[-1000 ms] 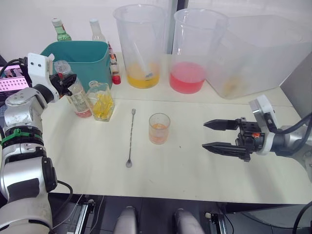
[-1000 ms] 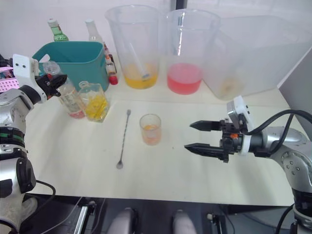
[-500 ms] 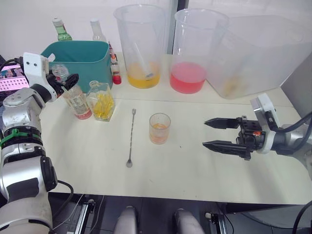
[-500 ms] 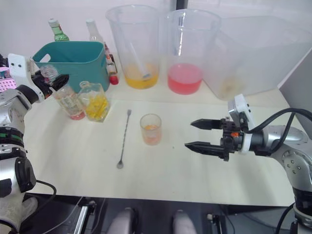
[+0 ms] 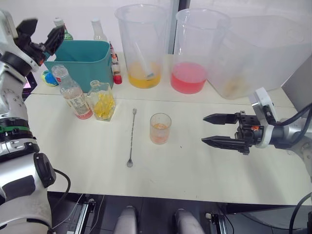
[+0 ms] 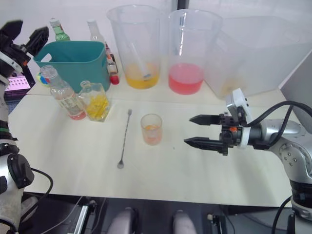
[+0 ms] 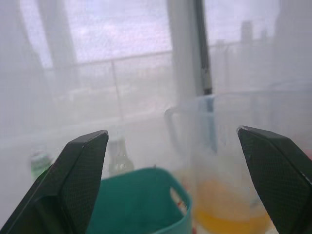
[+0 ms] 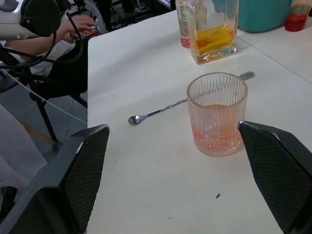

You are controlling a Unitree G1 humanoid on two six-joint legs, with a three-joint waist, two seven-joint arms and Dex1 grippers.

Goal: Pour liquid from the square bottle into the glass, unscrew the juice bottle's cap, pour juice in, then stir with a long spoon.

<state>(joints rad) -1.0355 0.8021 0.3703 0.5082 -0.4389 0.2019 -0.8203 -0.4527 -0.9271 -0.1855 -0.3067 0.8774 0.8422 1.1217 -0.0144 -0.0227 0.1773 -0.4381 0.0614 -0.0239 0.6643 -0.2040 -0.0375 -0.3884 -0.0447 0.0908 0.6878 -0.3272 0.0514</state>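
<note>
Two grippers, both empty with jaws spread wide. The left gripper (image 5: 41,33) is raised up high over the teal bin (image 5: 80,57), well clear of the juice bottle (image 5: 71,98), which stands upright on the table (image 5: 195,170) with its cap (image 5: 58,71) off, touching or just beside the square bottle (image 5: 101,101). The right gripper (image 5: 210,129) hangs low over the table, fingers pointing at the glass (image 5: 160,128), which sits apart from the tips, lined up with the gap between them in the right wrist view. The long spoon (image 5: 131,138) lies flat just left of the glass. Two big beakers, one with yellow liquid (image 5: 142,46), one with pink (image 5: 196,50), stand behind.
</note>
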